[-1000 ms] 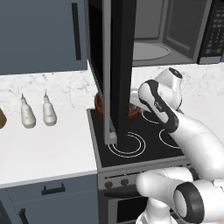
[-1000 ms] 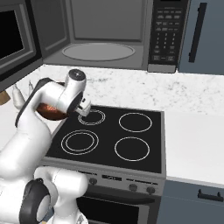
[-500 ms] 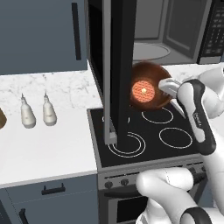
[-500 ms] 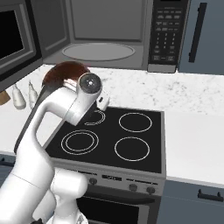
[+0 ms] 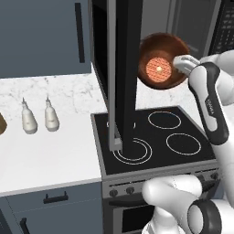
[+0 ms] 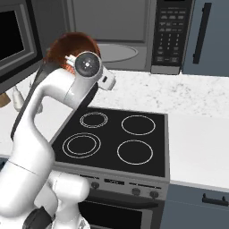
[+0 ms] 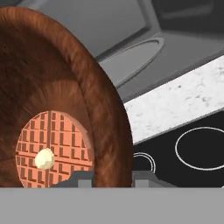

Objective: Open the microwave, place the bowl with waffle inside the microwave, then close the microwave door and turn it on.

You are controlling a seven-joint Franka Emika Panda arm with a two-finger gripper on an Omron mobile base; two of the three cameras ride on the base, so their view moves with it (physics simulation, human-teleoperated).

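From the left base view, the round glossy reddish-brown bowl (image 5: 161, 60) with its orange-tan waffle (image 5: 158, 69) hangs tilted above the black stovetop (image 5: 155, 137), beside the open black-framed microwave door (image 5: 122, 68). From the right, it sits before the grey microwave cavity (image 6: 112, 44), apparently headed inside. In the hand view the gripper (image 7: 111, 177) pinches the bowl's rim.

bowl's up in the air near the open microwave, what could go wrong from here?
1. The bowl is tipped steeply, its inside facing the left base camera, so the waffle may slide out.
2. The gripper pinches only the rim; the bowl could slip or rotate.
3. The open microwave door stands close beside the bowl, so a swing toward the turntable could clip it.
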